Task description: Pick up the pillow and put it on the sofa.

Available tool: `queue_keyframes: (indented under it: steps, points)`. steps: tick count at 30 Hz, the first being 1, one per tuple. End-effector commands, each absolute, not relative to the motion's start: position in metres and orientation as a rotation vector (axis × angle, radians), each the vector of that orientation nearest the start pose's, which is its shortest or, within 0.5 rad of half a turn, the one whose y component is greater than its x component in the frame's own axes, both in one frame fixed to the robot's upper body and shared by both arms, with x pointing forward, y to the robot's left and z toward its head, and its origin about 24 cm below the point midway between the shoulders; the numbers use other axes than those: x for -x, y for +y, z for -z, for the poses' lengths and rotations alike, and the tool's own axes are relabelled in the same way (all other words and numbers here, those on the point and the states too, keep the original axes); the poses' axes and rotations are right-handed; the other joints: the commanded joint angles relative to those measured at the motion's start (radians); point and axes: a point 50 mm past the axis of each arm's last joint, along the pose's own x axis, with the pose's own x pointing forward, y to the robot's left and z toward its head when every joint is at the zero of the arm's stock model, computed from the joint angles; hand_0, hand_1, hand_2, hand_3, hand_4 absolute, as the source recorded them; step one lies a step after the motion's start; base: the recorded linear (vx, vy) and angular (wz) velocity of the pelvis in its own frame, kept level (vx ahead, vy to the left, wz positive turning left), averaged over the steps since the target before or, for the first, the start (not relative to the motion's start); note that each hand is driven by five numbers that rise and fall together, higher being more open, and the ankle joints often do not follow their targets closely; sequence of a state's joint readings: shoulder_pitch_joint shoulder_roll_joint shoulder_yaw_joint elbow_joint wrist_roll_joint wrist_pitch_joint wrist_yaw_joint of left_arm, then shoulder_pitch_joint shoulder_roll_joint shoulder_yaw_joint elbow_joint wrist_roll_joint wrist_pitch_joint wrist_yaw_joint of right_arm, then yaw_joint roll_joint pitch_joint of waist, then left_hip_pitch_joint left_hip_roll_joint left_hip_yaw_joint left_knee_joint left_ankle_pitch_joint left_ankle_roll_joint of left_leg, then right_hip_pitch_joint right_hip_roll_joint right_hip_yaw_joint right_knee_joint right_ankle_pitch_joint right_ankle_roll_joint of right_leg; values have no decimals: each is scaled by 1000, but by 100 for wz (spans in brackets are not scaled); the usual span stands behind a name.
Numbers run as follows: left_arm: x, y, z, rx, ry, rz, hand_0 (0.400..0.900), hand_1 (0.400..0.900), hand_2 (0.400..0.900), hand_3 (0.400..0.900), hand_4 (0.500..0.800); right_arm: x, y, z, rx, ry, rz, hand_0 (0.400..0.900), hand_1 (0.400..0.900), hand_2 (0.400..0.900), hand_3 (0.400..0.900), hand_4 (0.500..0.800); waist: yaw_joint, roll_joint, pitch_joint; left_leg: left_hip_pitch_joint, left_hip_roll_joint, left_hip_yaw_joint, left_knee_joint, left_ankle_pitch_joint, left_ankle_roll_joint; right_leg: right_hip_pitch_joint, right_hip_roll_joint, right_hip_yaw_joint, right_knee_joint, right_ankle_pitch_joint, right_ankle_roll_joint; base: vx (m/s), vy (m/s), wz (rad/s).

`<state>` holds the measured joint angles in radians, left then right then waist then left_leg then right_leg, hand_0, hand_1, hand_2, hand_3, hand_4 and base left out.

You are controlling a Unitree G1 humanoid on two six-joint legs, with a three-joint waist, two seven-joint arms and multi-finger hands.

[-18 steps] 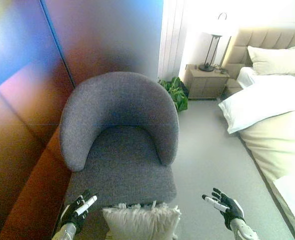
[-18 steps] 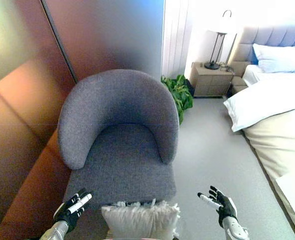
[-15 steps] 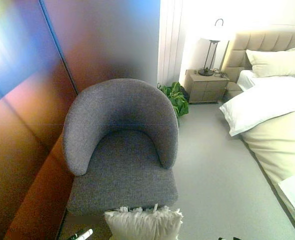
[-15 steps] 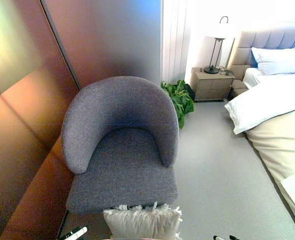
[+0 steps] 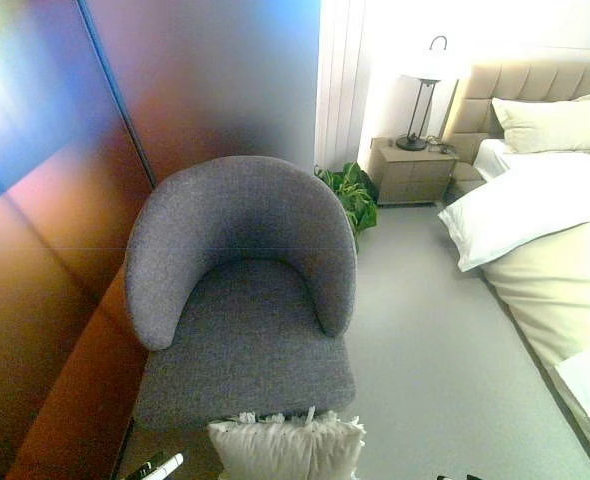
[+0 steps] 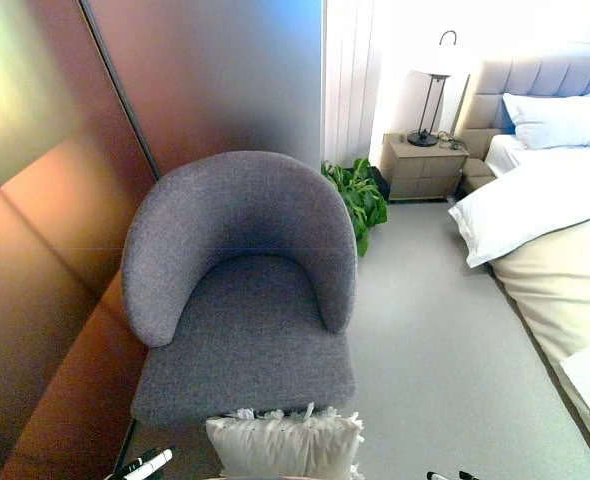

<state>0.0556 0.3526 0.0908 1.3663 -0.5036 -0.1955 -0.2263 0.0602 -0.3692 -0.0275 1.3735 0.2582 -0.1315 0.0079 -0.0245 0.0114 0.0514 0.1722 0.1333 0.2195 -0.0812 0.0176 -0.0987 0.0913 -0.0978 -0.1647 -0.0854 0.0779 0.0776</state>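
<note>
The pale fringed pillow (image 5: 287, 448) lies at the bottom centre of both eye views, just in front of the seat edge of the grey round-backed armchair (image 5: 240, 300); what it rests on is out of view. Only the straight, white-tipped fingertips of my left hand (image 6: 140, 465) show at the bottom left, a little left of the pillow and apart from it. Only the dark tips of my right hand (image 6: 445, 476) show at the bottom edge, right of the pillow. Neither hand touches the pillow.
A brown panelled wall (image 5: 45, 250) runs close along the chair's left side. A green plant (image 5: 350, 192), a bedside cabinet (image 5: 411, 172) with a lamp (image 5: 420, 90), and a bed with a white duvet (image 5: 535, 220) stand to the right. Grey floor (image 5: 425, 340) lies between chair and bed.
The view has shifted up a little. Both hands have dropped from beside the pillow to the bottom edge, so only their fingertips show. The pillow and chair have not moved.
</note>
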Motion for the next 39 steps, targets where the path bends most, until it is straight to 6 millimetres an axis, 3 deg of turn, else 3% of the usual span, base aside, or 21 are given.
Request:
queue_keyframes:
  steps: [1, 6, 8, 15, 21, 30, 39]
  points:
    - [-77, 311, 135, 143, 952, -479, 900, 900, 900, 900, 800, -75, -307, 140, 127, 1105, 465, 900, 900, 900, 900, 800, -25, -6, 29, -35, -13, -14, 35, -58, 41, 6, -21, -47, 85, -131, 25, 0, 0, 0]
    - [-72, 319, 131, 115, 947, -482, 900, 900, 900, 900, 800, -83, -311, 136, 161, 1066, 423, 900, 900, 900, 900, 800, -28, -3, 58, -57, -11, -11, 60, -65, 44, -18, -25, -39, 98, -133, 23, 45, -40, 0]
    - [-79, 320, 129, 116, 915, -472, 900, 900, 900, 900, 800, -92, -312, 132, 184, 1039, 394, 900, 900, 900, 900, 800, -27, 1, 85, -95, -15, -19, 98, -72, 45, -48, -27, -29, 117, -137, 16, -64, -47, -2]
    - [-161, 321, 99, 138, 667, -418, 900, 900, 900, 900, 800, -190, -310, 92, 259, 733, 299, 900, 900, 900, 900, 800, -29, 51, 318, -407, -43, -62, 255, -40, 51, -336, -25, 31, 250, -111, -30, -357, -37, 12]
    - [-187, 323, 83, 148, 564, -404, 900, 900, 900, 900, 800, -260, -303, 41, 345, 487, 222, 900, 900, 900, 900, 800, -20, 86, 421, -589, -79, -77, 320, -22, 57, -540, -43, 27, 350, -98, -37, -184, -62, 20]
    - [-214, 315, 69, 132, 487, -355, 900, 900, 900, 900, 800, -323, -298, -28, 457, 271, 158, 900, 900, 900, 900, 800, 2, 118, 469, -762, -102, -93, 411, -21, 56, -716, -54, 14, 443, -105, -51, -83, -57, 19]
    - [-233, 304, 60, 106, 447, -309, 900, 900, 900, 900, 800, -356, -285, -74, 525, 178, 113, 900, 900, 900, 900, 800, 25, 132, 469, -858, -110, -111, 465, -25, 62, -822, -54, 12, 502, -110, -64, -11, -54, 10]
